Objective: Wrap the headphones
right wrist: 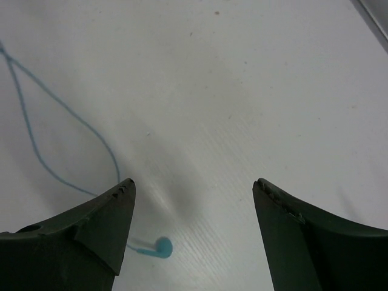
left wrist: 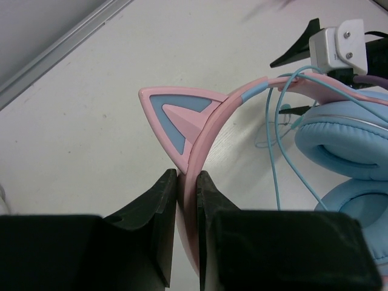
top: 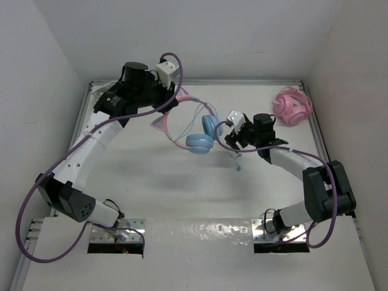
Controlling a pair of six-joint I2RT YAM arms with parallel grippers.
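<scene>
Item: headphones point(top: 197, 130), pink and light blue. Located mid-table, toward the rear, between the two arms.

Headband point(left wrist: 209, 130): pink, arched, held edge-on. Clamped just below one cat ear point(left wrist: 176, 115) by left gripper point(left wrist: 187, 177), both fingers pressed against the band's flat sides. Probably gripped there to anchor the frame and keep it from swinging during winding.

Ear cups point(left wrist: 339, 145): light blue, padded, set close together at the low end of the arch. Hanging well clear of the table.

Cable point(right wrist: 42, 115): thin, light blue. Wound around the headband, with several strands crossing between its sides, then hanging down in a slack loop above the table. Not yet wound in any tidy way.

Earbud point(right wrist: 162, 247): at the cable's free end, dangling in the air, just beside one finger of right gripper point(right wrist: 194, 185).

Right gripper: fingers spread wide, nothing between them, hovering low over the cable loop. Apparently placed to collect the loose end for wrapping.

Table point(top: 182, 194): white, walled on three sides.

Also present: bundled all-pink headphones point(top: 292, 106), far right corner, well apart.
</scene>
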